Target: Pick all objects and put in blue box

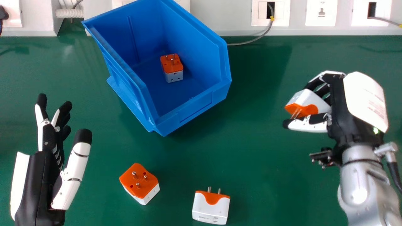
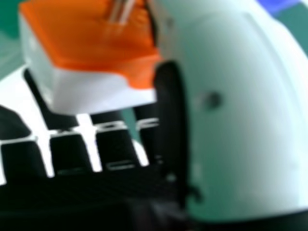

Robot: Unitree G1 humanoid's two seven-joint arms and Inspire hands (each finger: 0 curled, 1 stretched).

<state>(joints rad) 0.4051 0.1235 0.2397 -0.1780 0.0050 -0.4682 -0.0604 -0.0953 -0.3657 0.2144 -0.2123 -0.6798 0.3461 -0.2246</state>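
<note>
My right hand (image 1: 337, 110) is at the right of the head view, its fingers and thumb closed round an orange and white adapter (image 1: 306, 103) above the table. In the right hand view that adapter (image 2: 91, 91) lies between the fingers and the thumb of my right hand (image 2: 240, 115). My left hand (image 1: 53, 157) stands open at the left, holding nothing. The blue box (image 1: 188, 114) has one adapter (image 1: 172, 67) on its floor. An adapter with pins up (image 1: 139, 182) and another adapter (image 1: 211, 207) rest on the table nearer the front.
The green table (image 1: 251, 157) carries everything. Along its back edge runs a white wall panel (image 1: 232, 18) with sockets, and a grey cable (image 1: 251, 40) curves down from it behind the box. A white corrugated hose (image 1: 69, 13) is at the back left.
</note>
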